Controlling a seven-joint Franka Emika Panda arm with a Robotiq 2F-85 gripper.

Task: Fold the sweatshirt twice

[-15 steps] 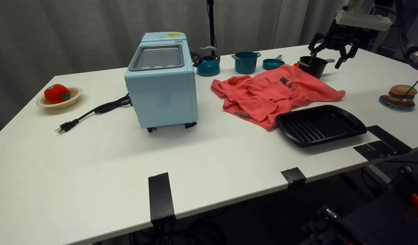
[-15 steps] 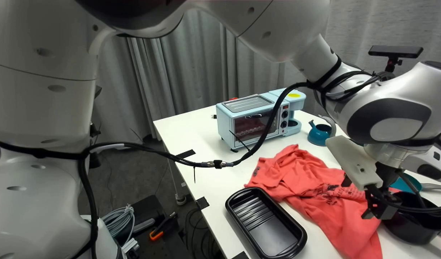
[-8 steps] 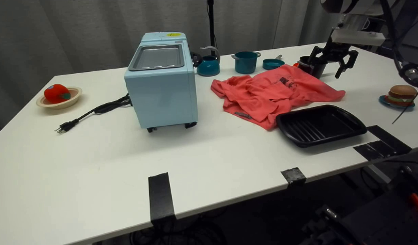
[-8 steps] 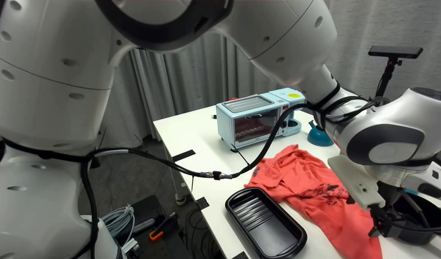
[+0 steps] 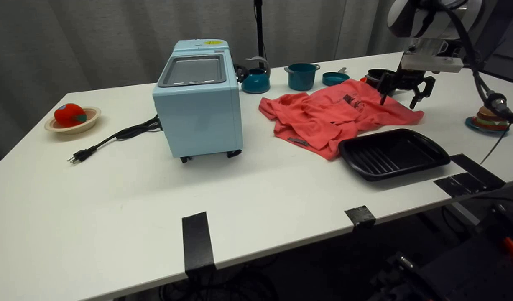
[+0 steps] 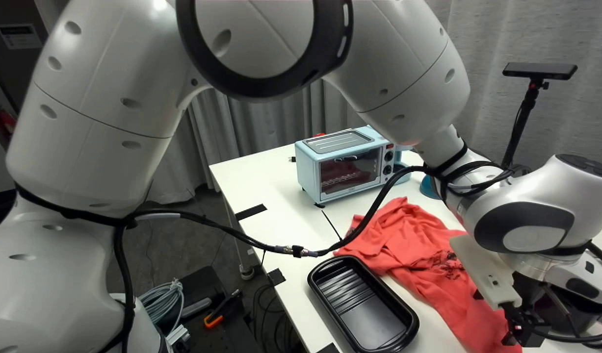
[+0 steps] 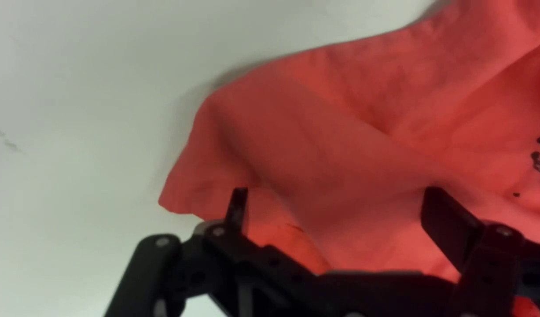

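The coral-red sweatshirt point(image 5: 315, 117) lies wrinkled on the white table, with a dark print on its upper part. In an exterior view the arm partly covers the sweatshirt point(image 6: 408, 250). My gripper point(image 5: 397, 104) points downward above the end of the cloth away from the toaster oven. Seen from the wrist, the gripper point(image 7: 336, 193) has its jaws wide apart, and the cloth point(image 7: 340, 154) spreads beneath and between them, ending in a corner at the left. Nothing is gripped. Whether the fingertips touch the fabric I cannot tell.
A black ribbed tray point(image 5: 394, 154) adjoins the sweatshirt's front edge. Close behind the gripper is a black pot point(image 5: 374, 78). A teal pot point(image 5: 302, 77), a teal pan point(image 5: 335, 78) and a kettle point(image 5: 256, 81) line the back, beside the light-blue toaster oven point(image 5: 202, 113). A toy burger point(image 5: 486, 122) sits at the right.
From beside the black pot, my gripper has come down and shifted over the sweatshirt's end, its jaws staying wide. The sweatshirt lies as before.
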